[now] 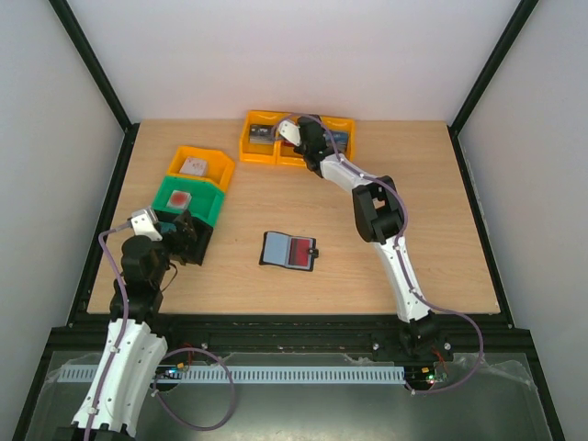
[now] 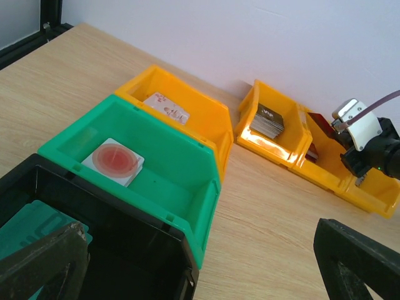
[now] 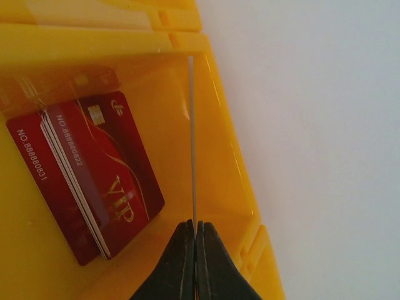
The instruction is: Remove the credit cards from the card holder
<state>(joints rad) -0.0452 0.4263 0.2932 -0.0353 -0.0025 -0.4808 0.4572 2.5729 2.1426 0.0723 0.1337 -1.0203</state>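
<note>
Top view, holder: the small black bifold card holder (image 1: 288, 251) lies open mid-counter (image 1: 432, 230), well apart from both arms; a blue and a red card look still pocketed.
Top view, arms: the right hand (image 1: 292, 131) is out over the far yellow plastic bins (image 1: 248, 152), and the left hand (image 1: 180, 231) is at the black plastic bin (image 1: 197, 246).
Left wrist, left hand (image 2: 200, 269): spread wide, holding nothing; a teal card (image 2: 37, 222) lies in the black bin.
Right wrist, right hand (image 3: 194, 226): pinched tight on a thin edge-on card (image 3: 192, 137) above a stack of red VIP cards (image 3: 94, 181).
Progress: partway, it seems. This card is yet to drop, and the holder's cards remain.
</note>
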